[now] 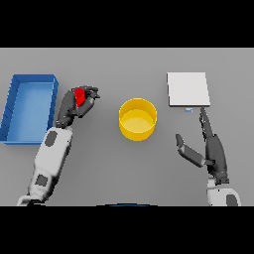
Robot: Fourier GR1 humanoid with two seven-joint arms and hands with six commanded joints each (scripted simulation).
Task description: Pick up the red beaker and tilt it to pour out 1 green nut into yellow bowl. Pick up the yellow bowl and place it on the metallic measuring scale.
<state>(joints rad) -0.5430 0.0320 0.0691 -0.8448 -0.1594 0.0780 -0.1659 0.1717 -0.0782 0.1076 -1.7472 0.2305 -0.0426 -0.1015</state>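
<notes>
— How far along is the task being judged to be?

— Only the first part is being carried out. The red beaker [79, 96] is being held by the left hand [75, 106], whose fingers are being kept curled round it, well to the left of the yellow bowl [138, 119]. It is not yet being held over the bowl, so the pouring is being counted as still to do. No green nut is being made out in the bowl, though one that small could be missed.

— And the second part?

— Nothing of it is being done yet. The bowl is being left on the grey table [114, 163], apart from the metallic measuring scale [187, 89] at its upper right. The right hand [206, 149] is being held open to the right of the bowl, fingers straight, thumb spread, nothing in it.

— Is anything being seen in the way?

— A blue tray [15, 101] is being seen just left of the left hand, away from the path to the bowl. That path is being judged free.
</notes>
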